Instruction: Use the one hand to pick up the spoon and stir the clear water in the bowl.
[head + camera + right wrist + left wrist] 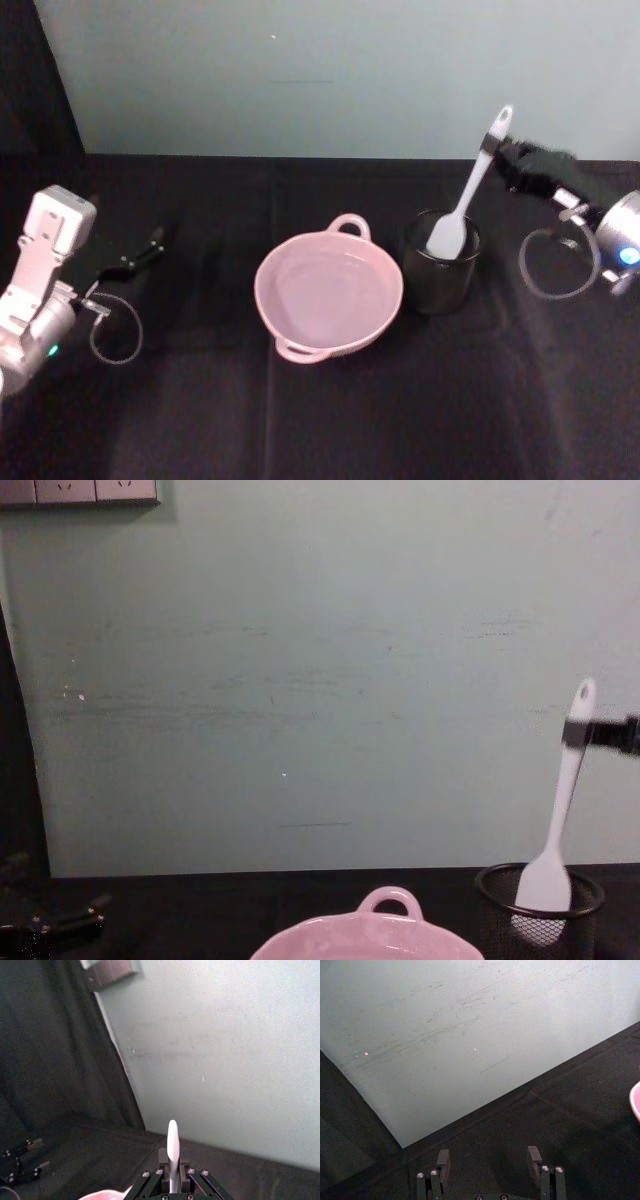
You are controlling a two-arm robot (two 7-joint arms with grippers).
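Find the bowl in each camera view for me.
Head: bowl at centre, left of the cup.
Left wrist: pink sliver at the picture's edge, past the open left gripper.
Right wrist: pink rim beside the right gripper, shut on the spoon.
Chest: low centre, left of the cup.
Shared landmark: the pale green wall.

A staged lab bench: black cloth (330, 420) over the table, bare pale-green wall (320, 680), wall sockets (80, 490).

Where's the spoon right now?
Head view, robot's right side: the spoon stands head-down in the black mesh cup just right of the pink bowl, its upper handle clamped by the right tool.
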